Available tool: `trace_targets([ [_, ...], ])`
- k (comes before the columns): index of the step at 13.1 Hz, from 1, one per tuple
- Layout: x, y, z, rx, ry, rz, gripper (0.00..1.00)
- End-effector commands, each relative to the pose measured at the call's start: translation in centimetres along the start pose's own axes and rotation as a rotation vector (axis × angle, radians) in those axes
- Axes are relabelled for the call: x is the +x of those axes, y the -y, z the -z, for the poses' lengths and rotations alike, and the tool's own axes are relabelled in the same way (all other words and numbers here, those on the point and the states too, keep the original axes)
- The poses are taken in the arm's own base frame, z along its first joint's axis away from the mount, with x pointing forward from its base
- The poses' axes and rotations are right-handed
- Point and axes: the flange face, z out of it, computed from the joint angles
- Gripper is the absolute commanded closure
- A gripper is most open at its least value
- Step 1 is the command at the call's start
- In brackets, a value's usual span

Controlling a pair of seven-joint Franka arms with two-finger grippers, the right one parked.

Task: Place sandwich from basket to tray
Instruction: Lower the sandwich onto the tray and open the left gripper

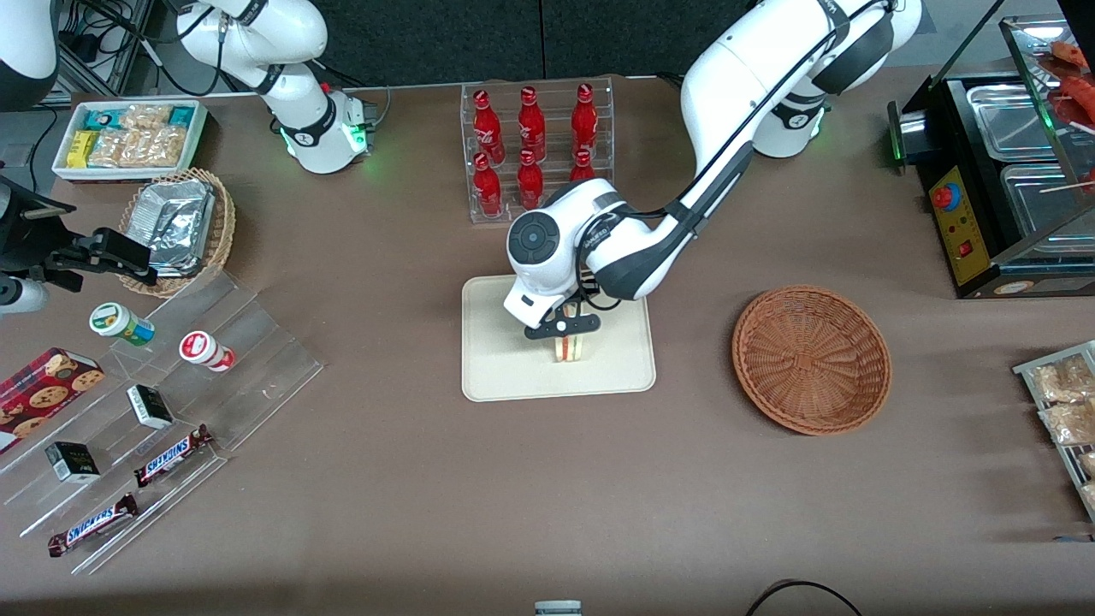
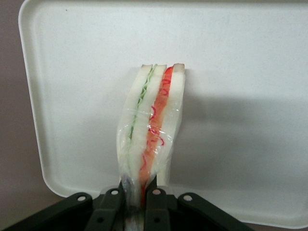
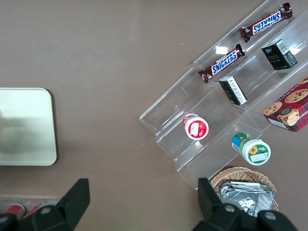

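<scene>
Brown bench cloth fills the front view, with the cream tray [image 1: 496,359] just below centre frame and the reddish wicker basket [image 1: 811,359] to its right, holding nothing visible. Over the tray's middle hangs the hand [image 1: 565,328], its fingers [image 2: 156,204] pressed against the wrapped sandwich [image 2: 150,125] and pinching one end of it. The wedge points down at the tray floor, its red and green layers showing edge-on; whether it touches the tray I cannot tell. The grip is on a thin end of slippery wrap, so the wedge could slide out early. Let go while standing on edge, it would likely topple flat, possibly toward the rim nearer the camera.
</scene>
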Motion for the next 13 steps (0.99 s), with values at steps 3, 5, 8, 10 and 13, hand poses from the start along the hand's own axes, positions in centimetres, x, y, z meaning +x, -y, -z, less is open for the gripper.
trace_targets([
  [3,0.17,-1.10,-0.08,0.020,-0.031,0.020,1.00],
  [5,0.19,-1.24,-0.65,0.029,-0.035,0.029,1.00],
  [8,0.20,-1.26,-0.85,0.029,-0.033,0.028,0.98],
  [10,0.28,-1.20,-0.85,0.028,-0.032,0.030,0.04],
  [13,0.31,-1.21,-0.67,0.026,-0.034,0.029,0.00],
])
